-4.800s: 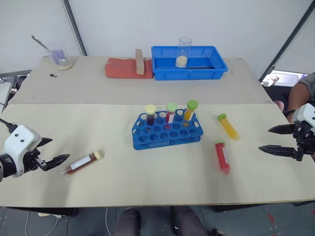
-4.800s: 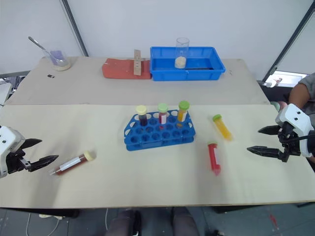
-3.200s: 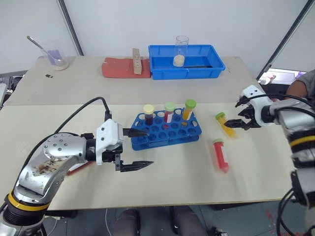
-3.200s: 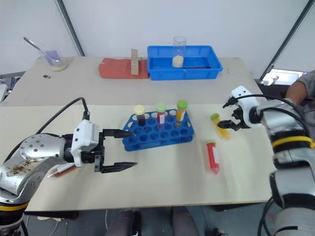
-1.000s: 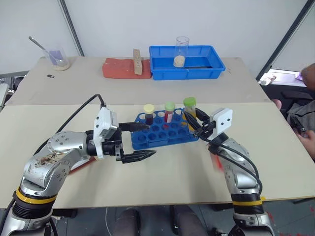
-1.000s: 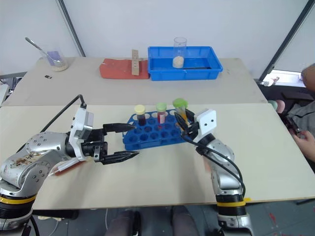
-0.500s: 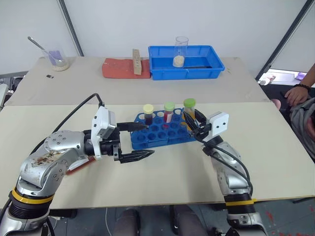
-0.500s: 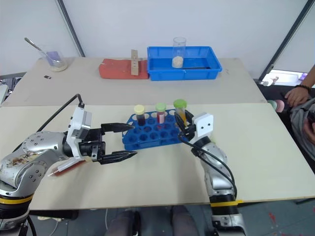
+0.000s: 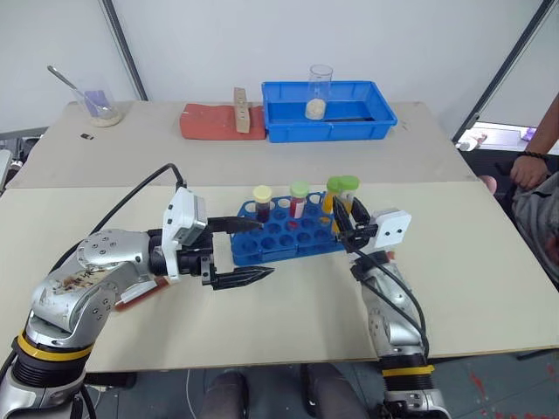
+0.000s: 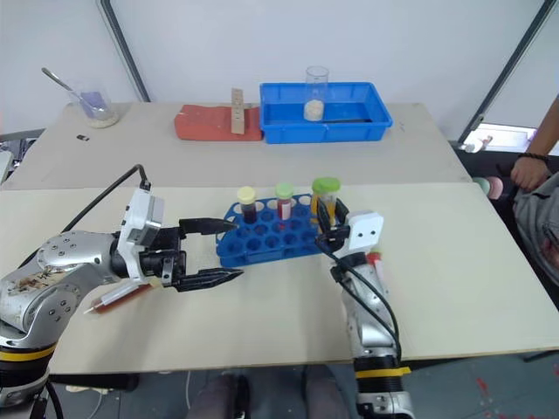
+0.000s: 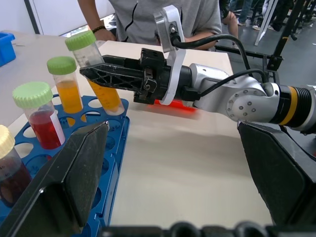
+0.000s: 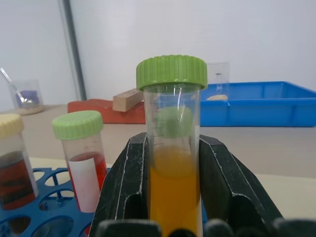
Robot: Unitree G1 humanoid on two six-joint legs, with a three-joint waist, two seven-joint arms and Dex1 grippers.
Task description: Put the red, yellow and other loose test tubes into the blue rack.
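Beige counter: right gripper, clamped on yellow tube, now hovering at rack's 3 o'clock edge, nearing insertion; left gripper waiting, jaws apart.

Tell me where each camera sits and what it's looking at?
Head views: up high, looking down at the blue rack, both arms showing.
Left wrist view: looks between its open fingers at the right gripper holding the yellow tube.
Right wrist view: faces that tube, clamped between its fingers.
All share tube and rack.
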